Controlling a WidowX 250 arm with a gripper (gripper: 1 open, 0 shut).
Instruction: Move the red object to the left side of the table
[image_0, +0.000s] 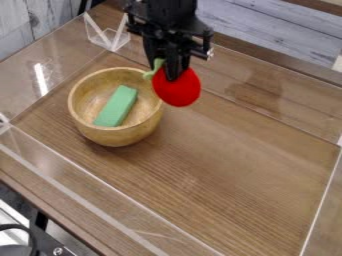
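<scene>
Red object (177, 87) hangs clear of the bench (241, 170), pinched at its green stem by my fingers (171, 66), which point straight down from the black arm (166, 20). From the one camera view I see it just beside the right rim of the wooden bowl (94, 132), toward the bench's far edge. A green block (116, 105) lies inside the bowl. Low clear walls (40, 155) border the bench, and a small clear folded stand (107, 35) sits near the far left corner.
</scene>
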